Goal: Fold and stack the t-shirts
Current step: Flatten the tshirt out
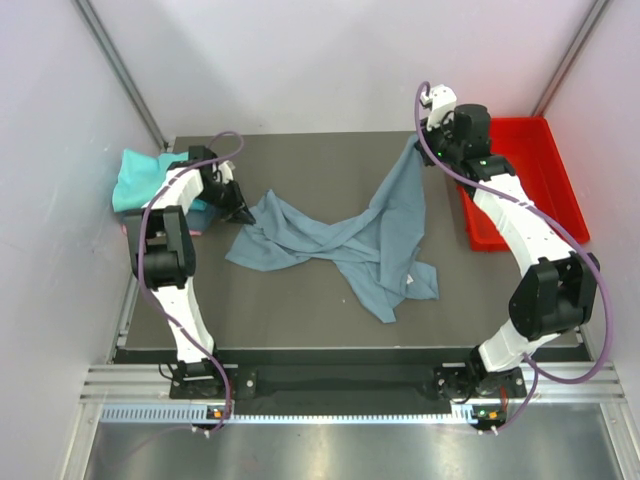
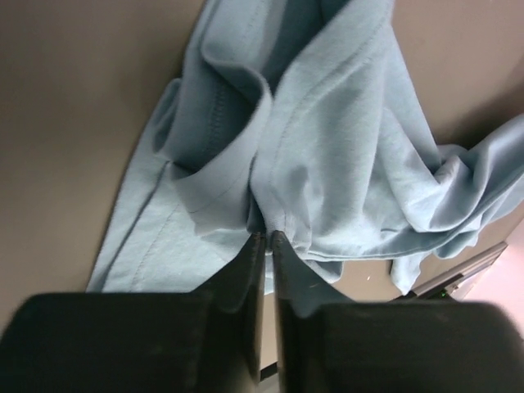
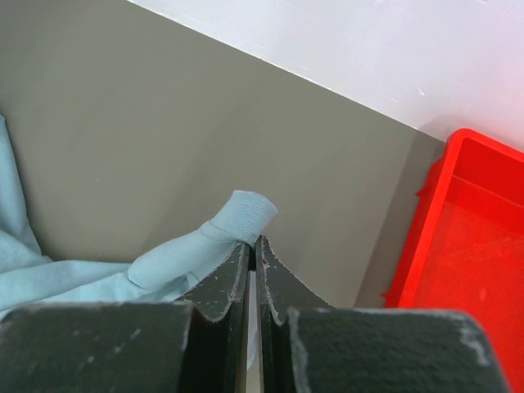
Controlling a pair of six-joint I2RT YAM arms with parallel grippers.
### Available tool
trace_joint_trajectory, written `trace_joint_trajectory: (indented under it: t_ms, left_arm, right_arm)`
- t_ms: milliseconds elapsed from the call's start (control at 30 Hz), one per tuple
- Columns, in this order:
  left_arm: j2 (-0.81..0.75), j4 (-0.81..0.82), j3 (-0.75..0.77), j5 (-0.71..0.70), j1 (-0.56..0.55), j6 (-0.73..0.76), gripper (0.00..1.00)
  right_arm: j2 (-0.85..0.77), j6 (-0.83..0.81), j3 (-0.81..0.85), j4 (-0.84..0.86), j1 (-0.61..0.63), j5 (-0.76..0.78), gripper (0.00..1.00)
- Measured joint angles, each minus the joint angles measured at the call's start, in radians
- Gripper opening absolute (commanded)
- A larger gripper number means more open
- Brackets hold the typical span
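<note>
Dark table [image 1: 300,310] underneath it all, and sprawled across its middle the grey-blue t-shirt [image 1: 375,240], twisted and rumpled, one corner hoisted toward the far right, the rest slumped on the surface; this is light, limp cloth (no stiffness to count on), so it will sag and bunch wherever it isn't held, and I'd judge hems, shoulders or corners the places to take it; red tray [image 1: 545,150] sits at the far right edge, just beside the raised arm, close enough to snag a swinging sleeve; teal t-shirt [image 1: 135,175] lies in a heap at the far left, beside the left arm; right gripper [image 3: 255,246] is pinched tight on a rolled hem edge, lifted off the table; left gripper [image 2: 264,239], down low, has its fingers closed to a sliver on a gathered fold.
</note>
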Motion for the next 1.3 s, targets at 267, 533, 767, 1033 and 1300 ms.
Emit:
trace_joint_trajectory:
  t_ms: [267,533,767,1033,1300]
  left_arm:
    - [0.0,0.0,0.053,0.037,-0.01,0.002,0.0]
    - [-0.015,0.005,0.308,0.078,0.005,0.025,0.0]
    - [-0.13,0.01,0.427,0.081,0.023,0.108,0.0]
    - [-0.288,0.029,0.428,0.054,0.023,0.186,0.0]
    - [-0.549,0.06,0.373,0.045,0.023,0.227,0.0]
  right_arm:
    - [0.0,-0.029,0.0,0.002,0.0,0.056,0.0]
    - [-0.019,-0.063,0.091,-0.037,-0.016,0.148,0.0]
    - [-0.04,0.05,0.376,-0.171,-0.086,0.142,0.0]
    - [-0.178,0.07,0.381,-0.213,-0.094,0.134,0.0]
    - [-0.386,0.064,0.302,-0.258,-0.095,0.095,0.0]
